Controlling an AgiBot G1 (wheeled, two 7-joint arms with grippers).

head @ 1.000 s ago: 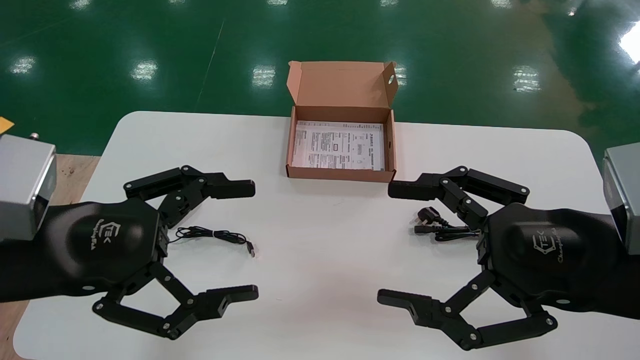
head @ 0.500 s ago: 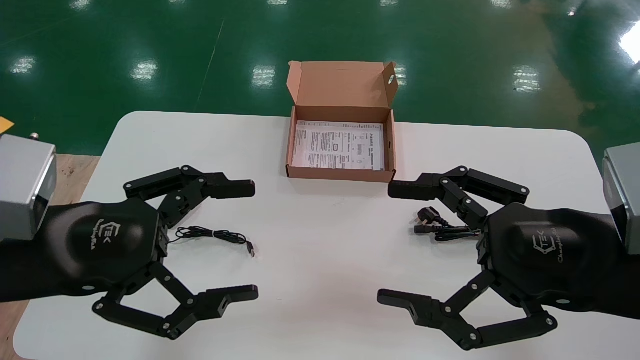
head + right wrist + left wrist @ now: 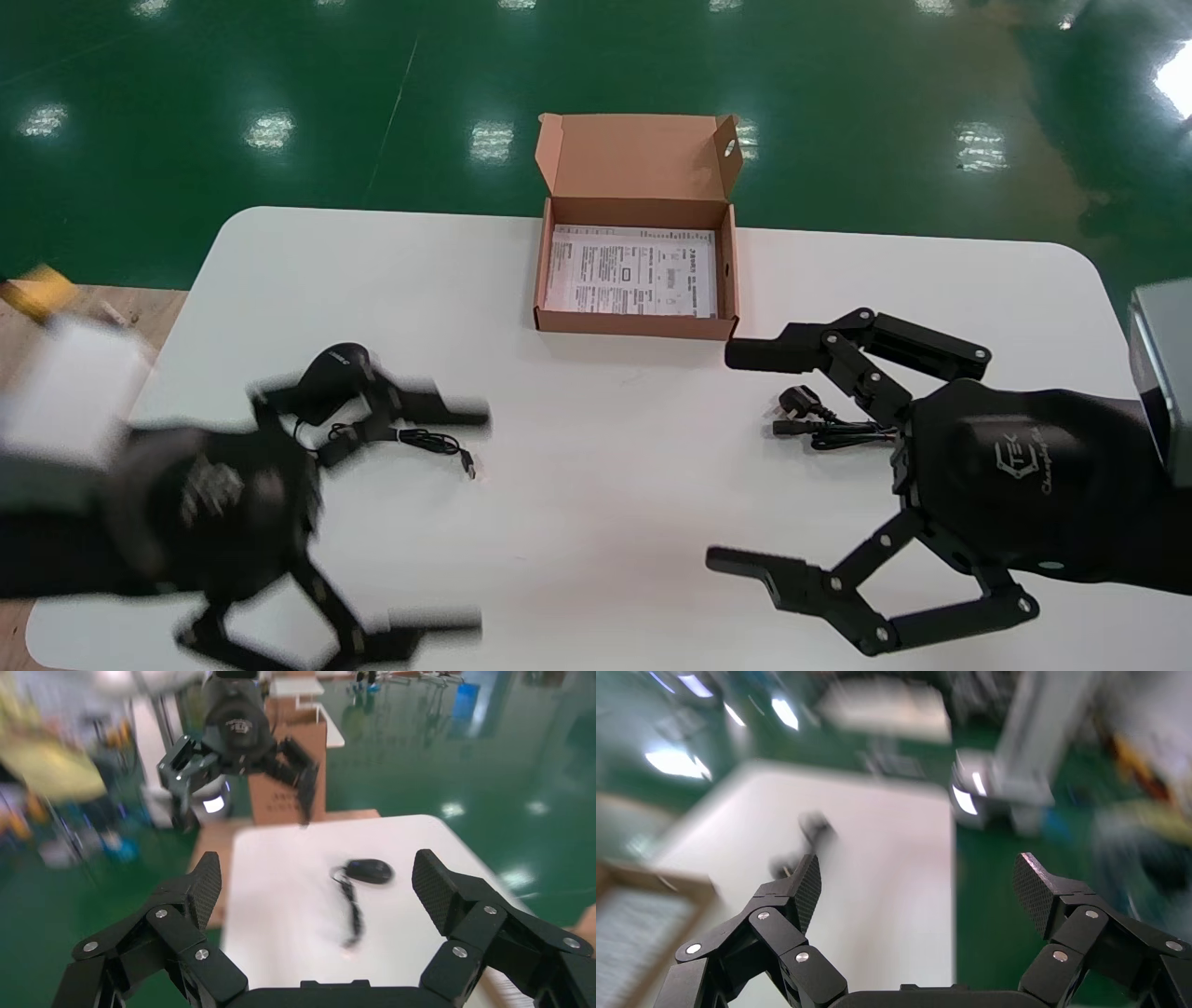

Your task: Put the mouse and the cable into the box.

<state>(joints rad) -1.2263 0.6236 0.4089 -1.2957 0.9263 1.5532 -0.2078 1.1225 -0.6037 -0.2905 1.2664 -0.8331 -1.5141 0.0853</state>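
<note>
Nearest, over white rounded table [image 3: 605, 466]: black left gripper [image 3: 470, 522] and black right gripper [image 3: 728, 457], both spread wide, gripping nothing. Just past left gripper, black computer mouse [image 3: 331, 366] trailing thin cord [image 3: 428, 441]; beside right gripper, bundled black power cable [image 3: 819, 424]. Farthest, open brown cardboard box [image 3: 633, 324] holding printed white leaflet [image 3: 630, 270].

Left black gripper [image 3: 919, 888] spread wide above white tabletop [image 3: 877, 832]. Brown cardboard box [image 3: 659, 879] corner, printed paper sheet [image 3: 635, 927] inside. Green floor [image 3: 986, 903] beyond table edge.
</note>
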